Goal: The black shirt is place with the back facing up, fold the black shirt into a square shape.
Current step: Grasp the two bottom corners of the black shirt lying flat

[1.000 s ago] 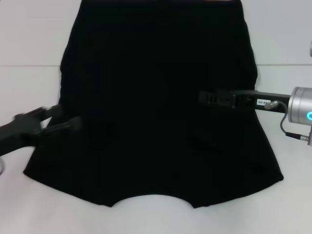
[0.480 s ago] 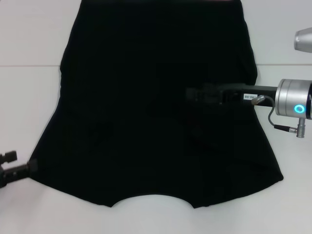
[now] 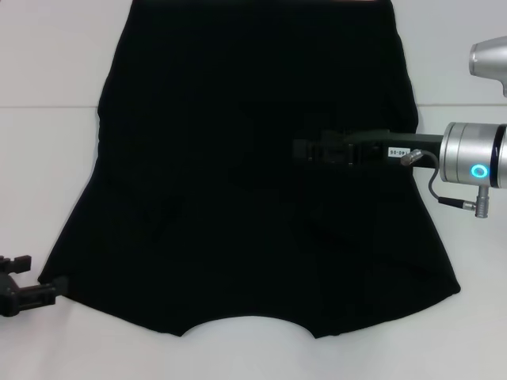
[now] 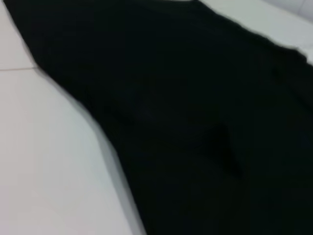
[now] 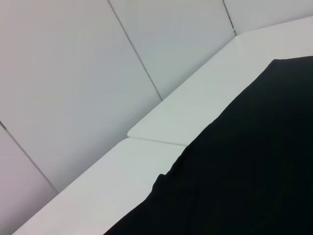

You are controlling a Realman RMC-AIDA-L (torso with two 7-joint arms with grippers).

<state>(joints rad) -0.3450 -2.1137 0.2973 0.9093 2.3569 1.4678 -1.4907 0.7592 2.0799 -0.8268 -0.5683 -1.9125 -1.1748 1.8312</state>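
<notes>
head view, the black shirt [image 3: 253, 174] spread flat across the centre of the white table [image 3: 47, 158], neckline at bottom edge, right gripper [image 3: 305, 150] reaching over shirt at centre right, claw state cannot be told, left gripper [image 3: 32, 289] at lower left by the sleeve corner, claw open, left wrist view, shirt filling the right and top, table at lower left, right wrist view, shirt at lower right, table and grey wall panels [image 5: 73, 73] at upper left

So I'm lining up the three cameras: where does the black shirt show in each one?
Head view: the black shirt fills the middle, neckline nearest the robot.
Left wrist view: it covers most of the picture, beside the white table.
Right wrist view: its edge fills one corner.
Shared landmark: the seam in the table.
</notes>
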